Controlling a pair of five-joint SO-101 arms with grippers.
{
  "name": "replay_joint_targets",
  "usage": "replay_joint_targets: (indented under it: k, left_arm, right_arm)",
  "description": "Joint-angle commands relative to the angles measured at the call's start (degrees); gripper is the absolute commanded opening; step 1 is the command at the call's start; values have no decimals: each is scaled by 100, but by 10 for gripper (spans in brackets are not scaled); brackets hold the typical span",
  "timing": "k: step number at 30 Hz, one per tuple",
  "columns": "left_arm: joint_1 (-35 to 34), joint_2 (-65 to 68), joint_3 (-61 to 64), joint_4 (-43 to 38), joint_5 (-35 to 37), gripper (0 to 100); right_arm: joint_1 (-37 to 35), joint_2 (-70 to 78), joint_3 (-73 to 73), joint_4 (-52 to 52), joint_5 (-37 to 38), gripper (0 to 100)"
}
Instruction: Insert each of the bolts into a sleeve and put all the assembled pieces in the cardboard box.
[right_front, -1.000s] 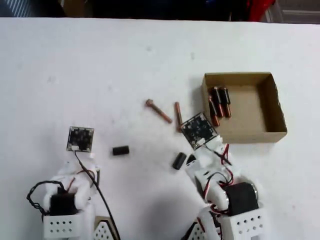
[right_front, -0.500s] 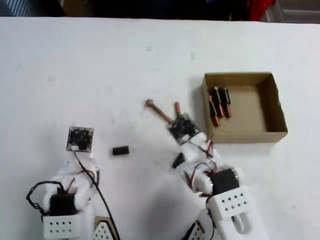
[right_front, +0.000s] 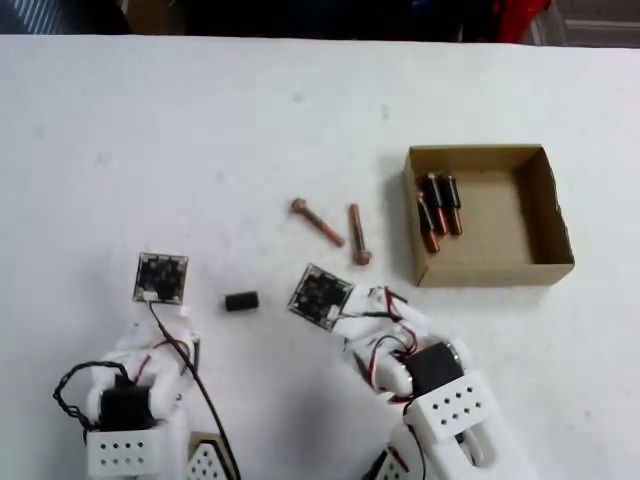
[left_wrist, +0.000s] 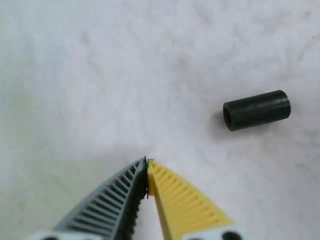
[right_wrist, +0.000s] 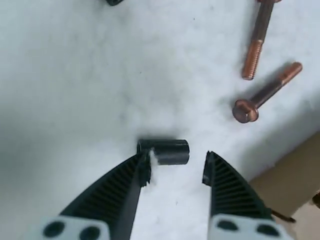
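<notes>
Two copper bolts (right_front: 318, 222) (right_front: 356, 235) lie loose on the white table left of the cardboard box (right_front: 545, 215), which holds several assembled pieces (right_front: 438, 212). One black sleeve (right_front: 241, 301) lies between the arms; it also shows in the left wrist view as the sleeve (left_wrist: 256, 110), off to the side of my left gripper (left_wrist: 147, 162), which is shut and empty. My right gripper (right_wrist: 176, 169) is open low over the table, with a second black sleeve (right_wrist: 165, 151) lying just past its tips, close to one finger (right_wrist: 142, 170). Both bolts (right_wrist: 257, 45) (right_wrist: 267, 92) lie beyond it.
A corner of the box (right_wrist: 292, 182) lies beside the right gripper. The right arm's body (right_front: 440, 390) stands at the front of the table, the left arm (right_front: 125, 410) at the front left. A broad white tabletop stretches behind.
The right arm swung left, away from the box and bolts, and now covers the sleeve that lay beside it. The left arm and the loose parts kept still.
</notes>
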Motion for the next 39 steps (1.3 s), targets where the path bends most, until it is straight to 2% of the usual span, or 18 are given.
replay_joint_targets:
  k: [1, 3, 9, 14, 20, 25, 35, 39]
  left_arm:
    - [4, -13, 0, 26, -62, 23]
    - [4, -13, 0, 26, -62, 23]
    - [4, -13, 0, 26, -62, 23]
    - [4, -13, 0, 26, -62, 23]
    - [4, -13, 0, 26, -62, 23]
    - [4, -13, 0, 26, -62, 23]
    - [4, -13, 0, 18, -62, 23]
    - [4, -13, 0, 18, -70, 23]
  right_arm:
    - [251, 22, -44, -321, 510, 149]
    - [479, 4, 18, -514, 651, 149]
    - [1200, -22, 519, -1560, 308, 149]
    - [1209, -22, 774, -1982, 484, 149]
    - [1130, 22, 897, -1921, 2655, 149]
    - [989, 22, 1231, -1903, 3886, 149]
    - [927, -22, 1327, -1895, 4774, 152]
    - [725, -22, 1327, -1613, 4835, 154]
